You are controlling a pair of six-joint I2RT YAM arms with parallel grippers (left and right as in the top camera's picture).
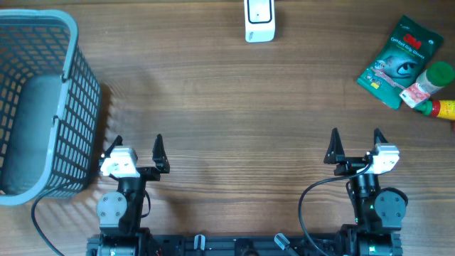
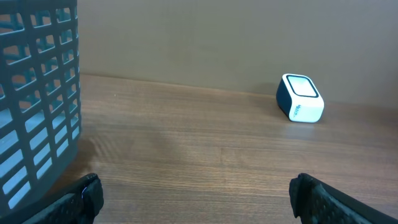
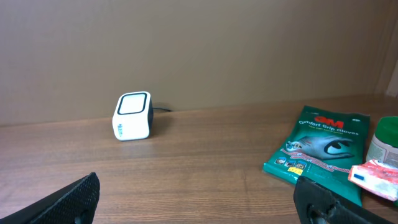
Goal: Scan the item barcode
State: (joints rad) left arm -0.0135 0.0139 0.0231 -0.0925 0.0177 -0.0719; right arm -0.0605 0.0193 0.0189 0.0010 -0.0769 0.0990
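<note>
The white barcode scanner (image 1: 259, 20) stands at the far middle of the table, and shows in the left wrist view (image 2: 300, 98) and in the right wrist view (image 3: 133, 116). The items lie at the far right: a green glove pack (image 1: 398, 60) (image 3: 320, 152), a green-capped bottle (image 1: 434, 78) (image 3: 385, 140), a small red and white packet (image 1: 414, 94) (image 3: 376, 176) and a yellow bottle (image 1: 446, 108). My left gripper (image 1: 137, 142) (image 2: 196, 193) and right gripper (image 1: 356, 136) (image 3: 196, 193) both stand open near the front edge, over bare wood, holding nothing.
A grey plastic basket (image 1: 43, 99) (image 2: 37, 93) fills the left side, close beside my left gripper. A brown wall backs the table beyond the scanner. The wooden tabletop (image 1: 234, 107) stretches between the two arms and the scanner.
</note>
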